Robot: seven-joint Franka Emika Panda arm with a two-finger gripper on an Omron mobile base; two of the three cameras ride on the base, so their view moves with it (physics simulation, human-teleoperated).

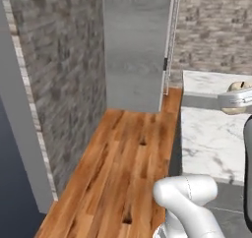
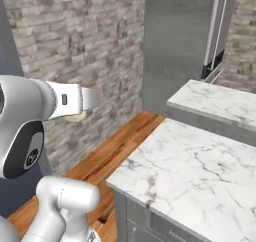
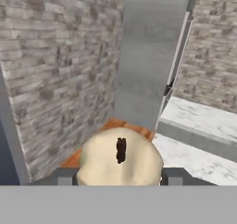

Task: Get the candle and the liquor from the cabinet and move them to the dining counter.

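Note:
The tan-yellow candle (image 3: 119,158) sits between my gripper's (image 3: 119,177) two dark fingertips (image 3: 64,177), its dark wick pointing at the camera, so the gripper is shut on it. In the left base view the candle (image 1: 239,86) peeks out behind the white forearm at the right edge, above a marble counter. From the right base view the candle (image 2: 75,118) shows just under the forearm at the left. The liquor and the cabinet are out of view. I cannot tell whether the white marble counter (image 2: 200,176) is the dining counter.
A tall grey wood-grain panel (image 1: 135,45) stands ahead against the brick wall (image 1: 64,74). A strip of wooden floor (image 1: 123,163) runs between the wall and the marble counter (image 1: 211,138), which has a raised ledge (image 2: 220,101) behind it.

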